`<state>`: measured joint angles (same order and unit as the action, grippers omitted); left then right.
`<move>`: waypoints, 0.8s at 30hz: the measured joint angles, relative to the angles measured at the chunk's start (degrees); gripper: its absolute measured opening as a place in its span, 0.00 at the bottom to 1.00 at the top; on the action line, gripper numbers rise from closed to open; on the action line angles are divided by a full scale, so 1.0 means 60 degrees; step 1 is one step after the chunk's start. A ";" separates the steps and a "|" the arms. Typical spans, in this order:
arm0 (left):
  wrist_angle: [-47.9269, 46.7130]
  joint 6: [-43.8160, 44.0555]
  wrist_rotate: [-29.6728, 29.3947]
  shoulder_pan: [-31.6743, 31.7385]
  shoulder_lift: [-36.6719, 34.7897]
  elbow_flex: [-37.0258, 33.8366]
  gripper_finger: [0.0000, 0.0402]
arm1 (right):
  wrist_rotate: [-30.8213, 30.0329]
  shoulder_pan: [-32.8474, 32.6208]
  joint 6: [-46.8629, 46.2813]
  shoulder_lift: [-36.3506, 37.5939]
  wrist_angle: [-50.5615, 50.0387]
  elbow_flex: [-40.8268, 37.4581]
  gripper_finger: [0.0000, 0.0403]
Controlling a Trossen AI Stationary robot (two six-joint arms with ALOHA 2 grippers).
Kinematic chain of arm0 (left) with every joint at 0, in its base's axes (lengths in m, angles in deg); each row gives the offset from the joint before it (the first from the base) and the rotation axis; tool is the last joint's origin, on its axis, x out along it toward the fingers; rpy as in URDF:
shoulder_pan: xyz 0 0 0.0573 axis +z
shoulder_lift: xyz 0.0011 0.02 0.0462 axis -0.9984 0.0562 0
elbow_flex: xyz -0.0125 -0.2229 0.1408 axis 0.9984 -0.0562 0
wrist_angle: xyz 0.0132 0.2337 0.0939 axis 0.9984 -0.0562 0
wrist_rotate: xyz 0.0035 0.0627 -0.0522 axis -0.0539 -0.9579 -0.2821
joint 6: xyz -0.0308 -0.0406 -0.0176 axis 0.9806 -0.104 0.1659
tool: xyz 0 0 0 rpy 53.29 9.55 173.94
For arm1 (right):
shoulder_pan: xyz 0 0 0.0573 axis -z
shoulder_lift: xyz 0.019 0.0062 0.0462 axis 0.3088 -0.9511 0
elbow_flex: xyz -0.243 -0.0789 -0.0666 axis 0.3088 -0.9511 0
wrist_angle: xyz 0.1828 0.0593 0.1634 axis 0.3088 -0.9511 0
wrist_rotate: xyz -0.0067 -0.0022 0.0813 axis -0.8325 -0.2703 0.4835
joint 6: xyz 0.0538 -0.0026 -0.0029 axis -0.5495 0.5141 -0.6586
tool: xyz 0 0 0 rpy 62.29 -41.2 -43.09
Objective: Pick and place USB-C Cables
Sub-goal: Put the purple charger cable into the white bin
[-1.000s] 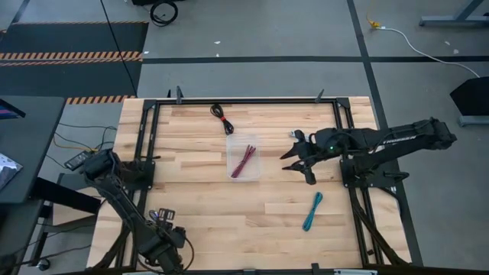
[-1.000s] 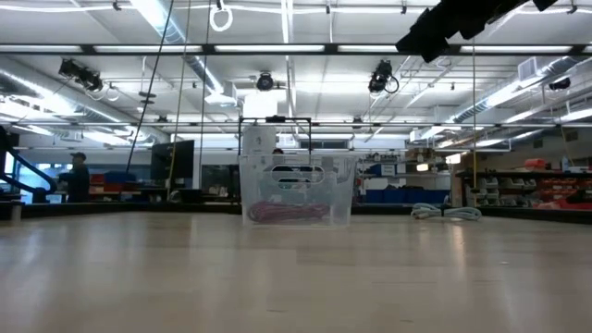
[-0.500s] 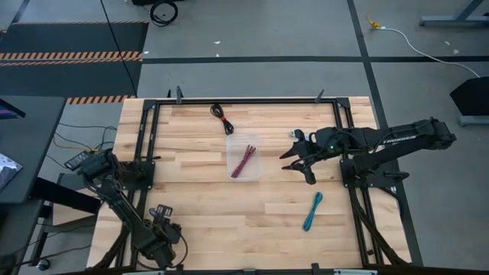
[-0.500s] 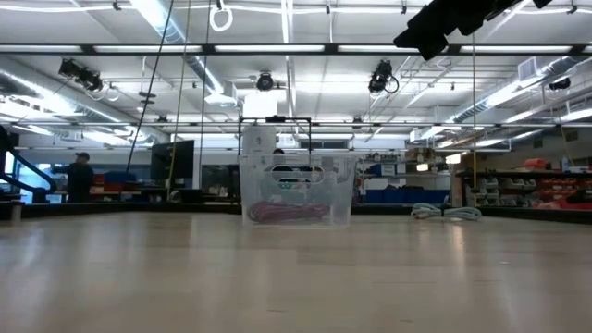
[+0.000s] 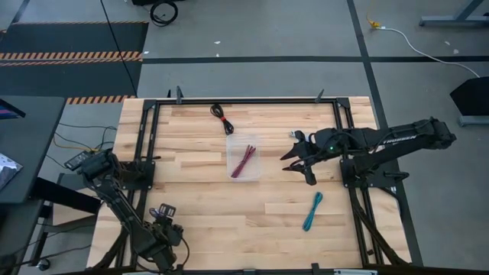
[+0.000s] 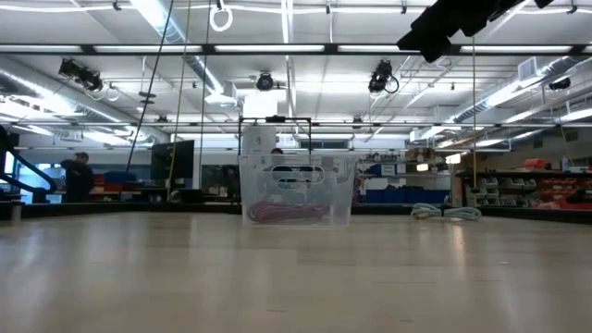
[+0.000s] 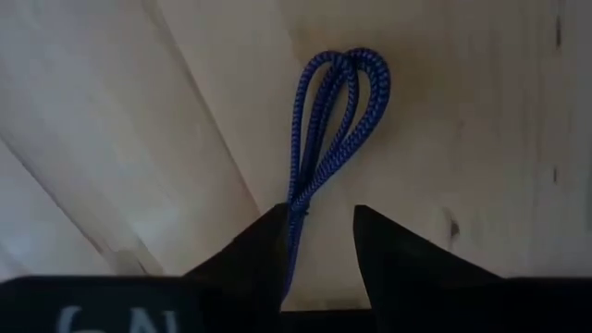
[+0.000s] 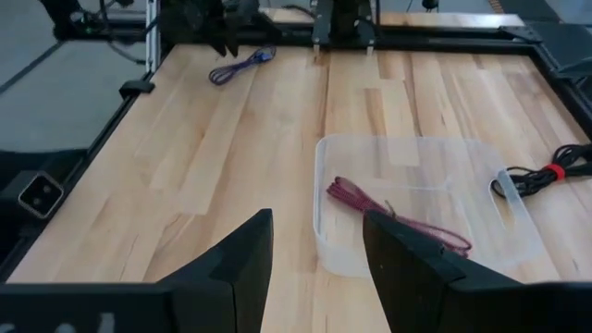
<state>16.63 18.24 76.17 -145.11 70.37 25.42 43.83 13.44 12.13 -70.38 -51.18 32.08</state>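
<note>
Wooden table (image 5: 199,198) seen from above, framed by black rails, with a dark robot arm on each side. A clear bin (image 5: 244,158) sits near the table's centre, and the maroon cable (image 5: 244,161) lies inside it; the low view shows the same bin (image 6: 297,190) with the maroon cable (image 6: 288,213) resting on its floor. The black-and-red cable (image 5: 222,117) lies on the bare wood near the far edge, just beyond the bin. The teal cable (image 5: 312,211) lies on the wood toward the right side, nearer the front edge, well apart from the bin.

The left gripper (image 5: 162,221) is low at the front left corner of the table. Its wrist view shows its two dark fingers (image 7: 248,254) slightly parted, with the purple-blue cable (image 7: 331,116) running between them; its looped end fans out on the wood just past the tips. The fingers do not pinch the cable yet.

The right gripper (image 5: 294,158) hangs to the right of the bin, above the table, its fingers (image 8: 242,252) spread apart and holding nothing. Its wrist view looks across the bin (image 8: 425,208) toward the left arm, with the purple-blue cable (image 8: 242,65) lying on the wood at the far corner.
</note>
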 joint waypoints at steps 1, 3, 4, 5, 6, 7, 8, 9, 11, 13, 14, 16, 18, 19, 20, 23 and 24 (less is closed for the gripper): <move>0.0082 0.0000 0.0005 0.0001 0.0000 -0.0033 0.32 | 0.0003 -0.0023 0.0022 -0.0001 -0.0048 0.0000 0.44; 0.0215 -0.0004 0.0002 0.0007 0.0000 -0.0132 0.31 | 0.0003 -0.0041 0.0027 -0.0002 -0.0064 0.0000 0.44; 0.0338 -0.0007 -0.0001 0.0007 0.0000 -0.0220 0.31 | 0.0003 -0.0041 0.0029 -0.0004 -0.0059 0.0000 0.44; 0.0451 -0.0010 -0.0004 0.0025 0.0000 -0.0312 0.30 | 0.0003 -0.0041 0.0029 -0.0004 -0.0045 0.0000 0.44; 0.0555 -0.0054 -0.0028 0.0057 0.0000 -0.0420 0.30 | 0.0003 -0.0041 0.0033 -0.0004 -0.0035 0.0000 0.44; 0.0665 -0.0082 -0.0049 0.0064 0.0000 -0.0547 0.30 | 0.0003 -0.0041 0.0042 -0.0002 -0.0017 0.0000 0.44; 0.0783 -0.0100 -0.0071 0.0079 0.0000 -0.0691 0.30 | 0.0003 -0.0041 0.0050 -0.0004 0.0007 0.0000 0.44; 0.0881 -0.0113 -0.0064 0.0108 0.0000 -0.0846 0.29 | 0.0003 -0.0041 0.0050 -0.0026 0.0031 0.0000 0.44; 0.1279 -0.0113 0.0003 0.0147 0.0000 -0.1204 0.29 | 0.0003 -0.0051 0.0048 -0.0046 0.0036 0.0000 0.44; 0.1607 -0.0129 0.0044 0.0196 -0.0061 -0.1468 0.29 | 0.0003 -0.0087 0.0051 -0.0071 0.0050 0.0000 0.44; 0.1690 -0.0149 0.0046 0.0226 -0.0069 -0.1563 0.29 | 0.0004 -0.0107 0.0055 -0.0078 0.0042 0.0000 0.44; 0.1750 -0.0335 0.0076 0.0357 -0.0075 -0.1671 0.29 | 0.0003 -0.0107 0.0055 -0.0080 0.0048 0.0000 0.44; 0.1729 -0.0496 0.0056 0.0545 -0.0064 -0.1660 0.29 | 0.0003 -0.0107 0.0055 -0.0080 0.0089 0.0000 0.44; 0.1719 -0.0530 0.0021 0.0672 -0.0057 -0.1631 0.29 | 0.0003 -0.0107 0.0055 -0.0080 0.0075 0.0000 0.44; 0.1695 -0.0599 0.0018 0.0814 -0.0052 -0.1581 0.28 | 0.0003 -0.0107 0.0055 -0.0080 0.0081 0.0000 0.44; 0.1627 -0.0823 -0.0024 0.1406 -0.0026 -0.1461 0.20 | 0.0003 -0.0107 0.0055 -0.0080 0.0087 0.0000 0.44; 0.1591 -0.1013 -0.0152 0.1675 -0.0012 -0.1423 0.15 | -0.0005 -0.0107 0.0070 -0.0080 0.0129 0.0000 0.44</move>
<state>26.17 12.16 75.26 -135.05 70.29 16.88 43.80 12.80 12.55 -70.86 -50.40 32.08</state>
